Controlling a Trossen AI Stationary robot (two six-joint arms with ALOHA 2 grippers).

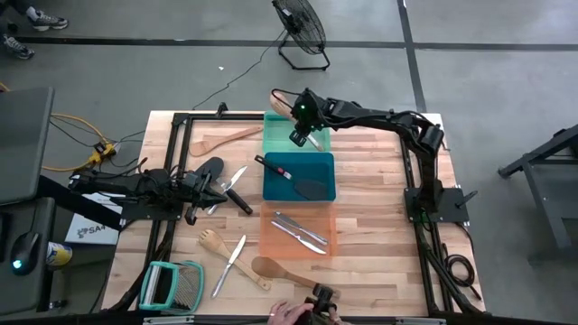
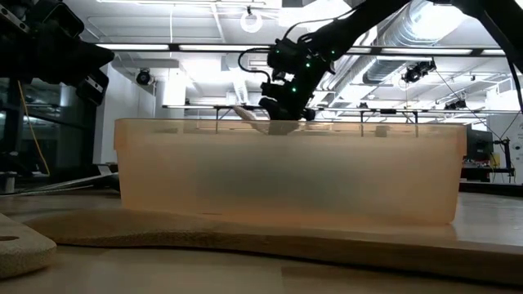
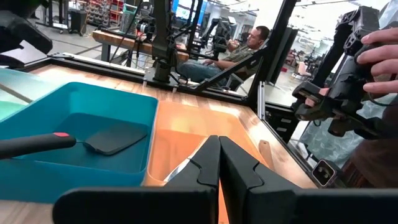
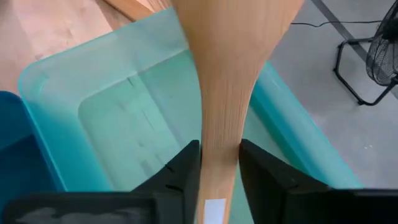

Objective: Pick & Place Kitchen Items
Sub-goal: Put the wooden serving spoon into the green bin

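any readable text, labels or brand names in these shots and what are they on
No text can be read with certainty.
White box on the floor left of the table: dark print, too small to read.
Wooden spatula held in the right pincer over the green tray: a small pale sticker on its handle, blank or too blurred.
Background shelves and signs in the left wrist view: blurred.
Left pincer: no markings seen.

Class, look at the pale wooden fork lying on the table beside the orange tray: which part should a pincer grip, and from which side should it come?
Grip the wooden fork on its narrow handle, coming straight down from above. It lies flat on the table, its handle slimmer than its pronged head. The silver knife lies across its handle, so close across the handle's width, probably near mid-length.
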